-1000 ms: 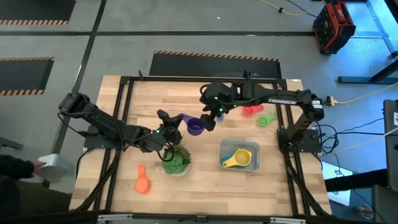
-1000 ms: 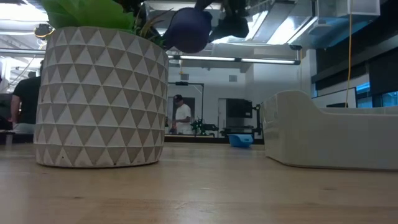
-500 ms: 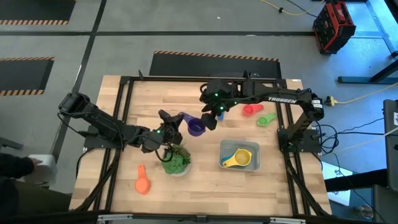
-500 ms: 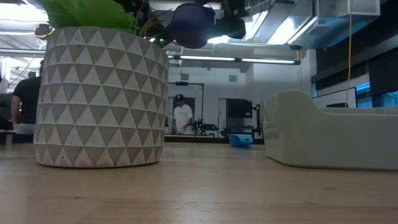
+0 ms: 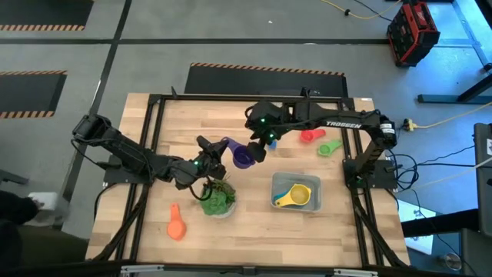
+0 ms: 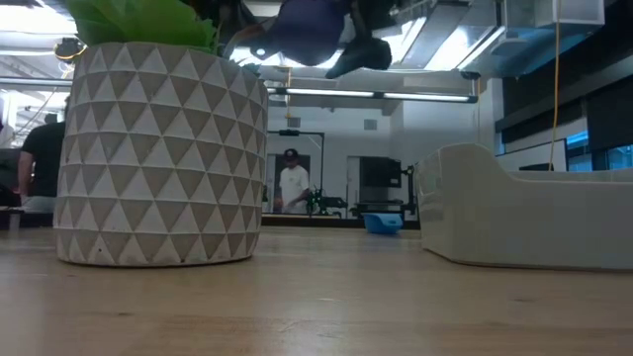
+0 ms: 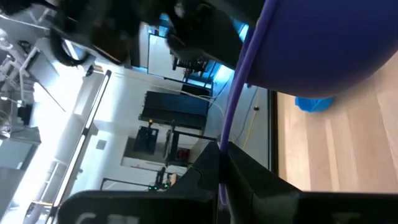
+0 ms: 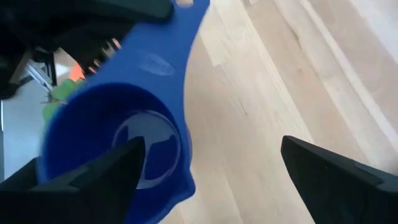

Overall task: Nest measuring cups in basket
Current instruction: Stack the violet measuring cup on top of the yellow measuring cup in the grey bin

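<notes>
the left claw (image 5: pixel 214 148) is clamped tight on the handle of the purple cup (image 5: pixel 241 158), holding it in the air near the middle of the worktop (image 5: pixel 254 231), just off the plant (image 5: pixel 218 197) at its 1 o'clock. the right claw (image 5: pixel 261 143) has its fingers spread as wide as they go around the cup's bowl, holding nothing yet. it looks like a hand-over in mid-air.

the basket (image 5: pixel 314 201) sits at about 4 o'clock from that meeting point, well apart, with a yellow cup (image 5: pixel 293 198) nested over a teal one inside. a red cup (image 5: pixel 310 136) and a green cup (image 5: pixel 330 148) lie toward 2 o'clock on the worktop, and an orange cup (image 5: pixel 176 225) lies alone at 7 o'clock, beyond the plant.

what worries me: if the left claw lets go before the right one has closed properly, the purple cup drops and could roll off among the plant leaves. the bowl is round and smooth, so a grip across it might squirt it out sideways. the two claws are also very close, so they could knock each other.

compared with a second ago, the right claw has stayed about where it was, and from worktop level the cup has risen slightly and tipped. nothing else has shifted.
</notes>
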`<action>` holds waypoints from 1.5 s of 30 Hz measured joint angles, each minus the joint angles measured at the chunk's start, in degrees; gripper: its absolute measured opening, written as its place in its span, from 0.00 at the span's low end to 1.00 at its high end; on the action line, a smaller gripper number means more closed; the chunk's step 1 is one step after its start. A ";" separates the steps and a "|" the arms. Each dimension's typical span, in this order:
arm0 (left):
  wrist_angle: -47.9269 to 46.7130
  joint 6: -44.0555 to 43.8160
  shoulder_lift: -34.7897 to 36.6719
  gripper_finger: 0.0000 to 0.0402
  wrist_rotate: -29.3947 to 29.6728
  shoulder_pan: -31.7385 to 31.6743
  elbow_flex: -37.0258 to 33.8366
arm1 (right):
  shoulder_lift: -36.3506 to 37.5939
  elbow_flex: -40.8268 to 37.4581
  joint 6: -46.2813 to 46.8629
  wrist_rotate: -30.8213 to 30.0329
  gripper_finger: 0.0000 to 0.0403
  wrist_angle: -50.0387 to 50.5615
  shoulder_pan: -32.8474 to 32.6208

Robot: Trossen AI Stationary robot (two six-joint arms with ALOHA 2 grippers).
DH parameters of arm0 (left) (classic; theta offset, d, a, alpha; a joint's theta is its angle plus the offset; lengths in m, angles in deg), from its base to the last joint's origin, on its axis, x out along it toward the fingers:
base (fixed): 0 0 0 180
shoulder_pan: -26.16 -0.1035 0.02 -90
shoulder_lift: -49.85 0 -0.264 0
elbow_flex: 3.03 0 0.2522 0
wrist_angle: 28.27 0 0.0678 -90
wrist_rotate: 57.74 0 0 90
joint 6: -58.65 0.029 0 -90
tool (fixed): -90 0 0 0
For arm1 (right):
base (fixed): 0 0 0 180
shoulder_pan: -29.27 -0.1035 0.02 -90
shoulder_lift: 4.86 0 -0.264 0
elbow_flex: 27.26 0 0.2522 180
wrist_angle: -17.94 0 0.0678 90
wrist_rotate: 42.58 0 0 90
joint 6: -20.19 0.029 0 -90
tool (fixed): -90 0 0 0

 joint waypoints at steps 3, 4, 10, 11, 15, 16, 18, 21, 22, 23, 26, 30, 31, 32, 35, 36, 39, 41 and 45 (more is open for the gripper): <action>0.62 0.16 0.00 0.01 -0.05 0.00 0.02 | -1.00 0.00 0.03 0.18 0.94 -0.01 0.00; 0.62 0.16 0.00 0.01 -0.07 0.00 0.02 | -1.25 0.00 0.01 0.24 0.94 -0.16 0.00; 0.65 0.13 0.00 0.01 -0.22 0.00 0.02 | -1.43 0.00 -0.01 0.30 0.84 -0.99 0.00; 0.64 0.11 0.00 0.01 -0.22 0.00 0.02 | -1.43 0.00 -0.01 0.30 0.81 -1.09 0.00; 0.66 0.08 0.00 0.01 -0.24 0.00 0.02 | -1.43 0.00 -0.03 0.30 0.65 -1.08 0.00; 0.64 0.02 0.00 0.01 -0.24 0.00 0.02 | -1.43 0.00 -0.01 0.30 0.61 -1.11 0.00; 0.64 0.02 0.00 0.01 -0.26 0.00 0.02 | -1.43 0.00 -0.03 0.30 0.53 -1.35 0.00; 0.60 0.02 0.00 0.01 -0.36 -0.03 0.02 | -1.43 0.00 -0.01 0.33 0.41 -1.48 0.00; 0.60 0.02 0.00 0.01 -0.36 -0.04 0.02 | -1.43 0.02 -0.01 0.33 0.37 -1.56 0.00; 0.60 0.02 0.00 0.01 -0.37 -0.04 0.02 | -1.43 0.02 -0.01 0.36 0.34 -1.58 0.00; 0.60 0.02 0.00 0.01 -0.37 -0.04 0.02 | -1.43 0.02 0.01 0.39 0.27 -1.62 -0.02; 0.60 0.02 0.00 0.02 -0.35 -0.04 0.02 | -1.43 0.02 0.18 0.41 0.20 -1.73 -0.02; 0.60 0.02 0.00 0.02 -0.35 -0.04 0.02 | -1.43 0.02 0.18 0.41 0.18 -1.81 -0.02; 0.60 0.02 0.00 0.02 -0.33 -0.04 0.02 | -1.43 0.02 0.18 0.41 0.17 -1.91 -0.02; 0.60 0.02 0.00 0.02 -0.30 -0.04 0.02 | -1.43 0.02 0.17 0.41 0.11 -2.11 -0.02; 0.57 0.02 0.00 0.02 -0.28 -0.04 0.02 | -1.40 0.02 0.06 0.47 0.09 -2.15 -0.02; 0.57 0.04 0.00 0.02 -0.30 -0.04 0.02 | -1.40 0.02 -0.56 0.69 0.04 -2.21 -0.04; 0.59 0.04 0.00 0.02 -0.31 -0.02 0.02 | -1.40 0.02 -1.52 0.69 0.04 -2.21 -0.04; 0.60 0.04 0.00 0.02 -0.31 -0.04 0.02 | -1.40 0.02 -1.53 0.60 0.05 -2.26 -0.04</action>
